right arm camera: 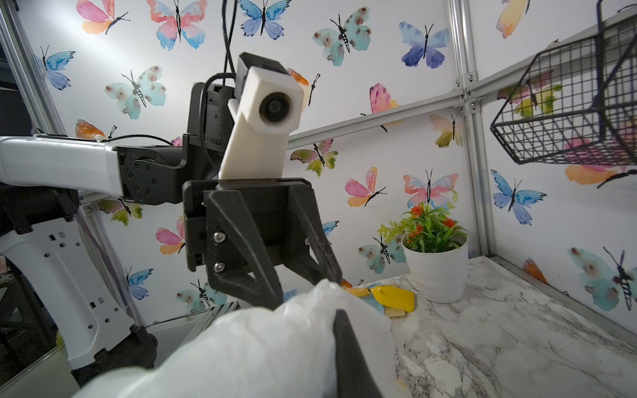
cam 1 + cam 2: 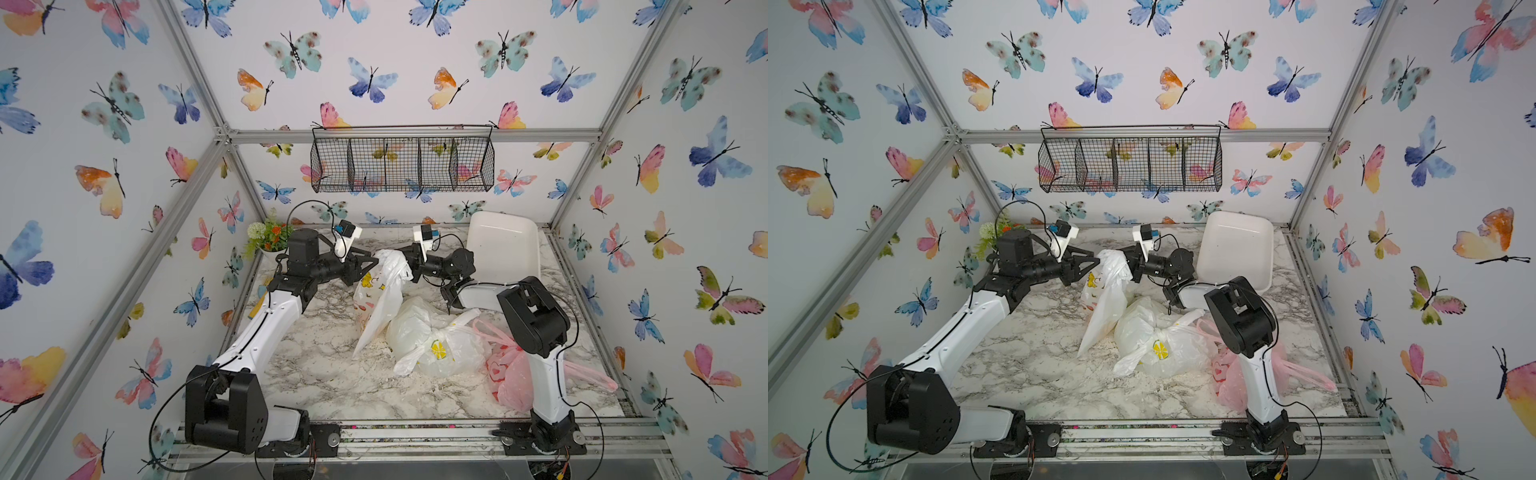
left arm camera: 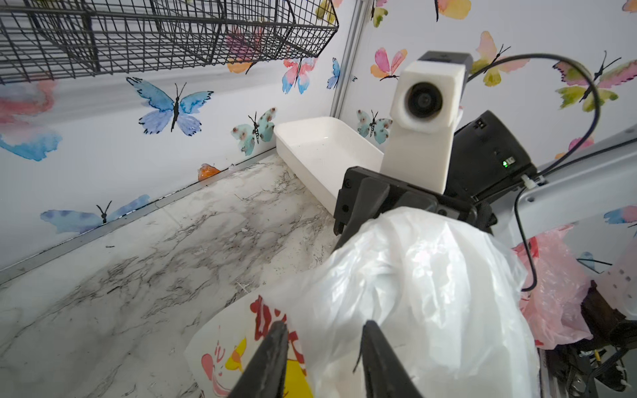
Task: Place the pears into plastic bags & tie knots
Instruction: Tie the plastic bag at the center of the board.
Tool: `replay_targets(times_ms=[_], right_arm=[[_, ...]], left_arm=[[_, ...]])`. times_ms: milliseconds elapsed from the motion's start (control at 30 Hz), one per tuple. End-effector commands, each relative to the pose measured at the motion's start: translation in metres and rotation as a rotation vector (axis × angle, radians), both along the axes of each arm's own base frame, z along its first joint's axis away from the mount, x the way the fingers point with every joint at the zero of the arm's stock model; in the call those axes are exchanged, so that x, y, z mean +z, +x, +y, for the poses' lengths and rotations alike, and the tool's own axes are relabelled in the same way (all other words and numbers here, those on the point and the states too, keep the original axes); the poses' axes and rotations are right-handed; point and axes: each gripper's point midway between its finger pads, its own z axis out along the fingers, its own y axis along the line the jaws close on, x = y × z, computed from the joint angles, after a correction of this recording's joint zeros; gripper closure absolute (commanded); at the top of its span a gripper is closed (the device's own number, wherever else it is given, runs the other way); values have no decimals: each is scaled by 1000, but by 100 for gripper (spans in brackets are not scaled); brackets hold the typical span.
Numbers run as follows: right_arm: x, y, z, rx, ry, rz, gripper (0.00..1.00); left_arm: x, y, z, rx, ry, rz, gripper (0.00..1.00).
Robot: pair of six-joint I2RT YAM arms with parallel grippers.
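Over the table (image 2: 316,374), right claw (image 2: 409,268) tight on doodle bag (image 2: 380,303); left claw (image 3: 324,325) apart, gap plain in wrist views.

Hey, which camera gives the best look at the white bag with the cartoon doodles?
A top view: the doodle bag shows whole there, from its lifted top to its lower corner, alike in both top views. The left wrist view shows only its bunched top and some print; the right wrist view, just plain white plastic.
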Motion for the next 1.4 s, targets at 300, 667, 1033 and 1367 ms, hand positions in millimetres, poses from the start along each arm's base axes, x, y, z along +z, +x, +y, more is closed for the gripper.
replay_targets(times_ms=[300, 667, 1033, 1367], right_arm=[[-4, -2, 6, 39, -17, 16, 87], [3, -4, 6, 52, -15, 12, 85], [8, -10, 7, 127, 4, 28, 84], [-3, -10, 8, 126, -23, 61, 84]], left_arm=[[26, -20, -18, -121, -6, -96, 68], [-8, -10, -21, -146, 35, -8, 62], [-18, -6, -21, -141, 47, -2, 50], [1, -4, -21, -123, 26, -51, 86]])
